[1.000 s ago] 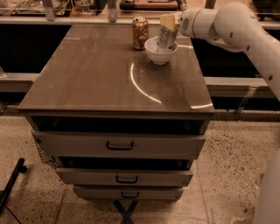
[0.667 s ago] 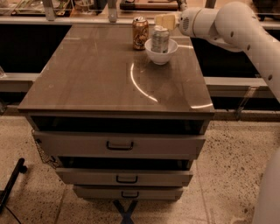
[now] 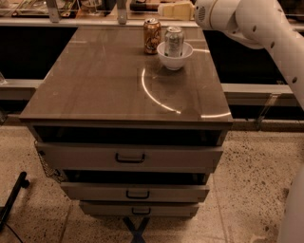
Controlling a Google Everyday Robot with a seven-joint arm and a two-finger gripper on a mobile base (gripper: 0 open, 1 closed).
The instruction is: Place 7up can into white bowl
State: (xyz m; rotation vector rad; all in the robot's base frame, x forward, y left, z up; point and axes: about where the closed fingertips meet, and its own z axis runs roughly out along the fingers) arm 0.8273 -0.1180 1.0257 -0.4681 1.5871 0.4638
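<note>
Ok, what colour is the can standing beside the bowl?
The can is orange-brown, in the camera view; the gripper hangs beyond the white bowl.

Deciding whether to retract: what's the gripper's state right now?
Gripper: holding nothing, above the table's far edge, apart from the 7up can standing in the white bowl; open or closed cannot be told.
</note>
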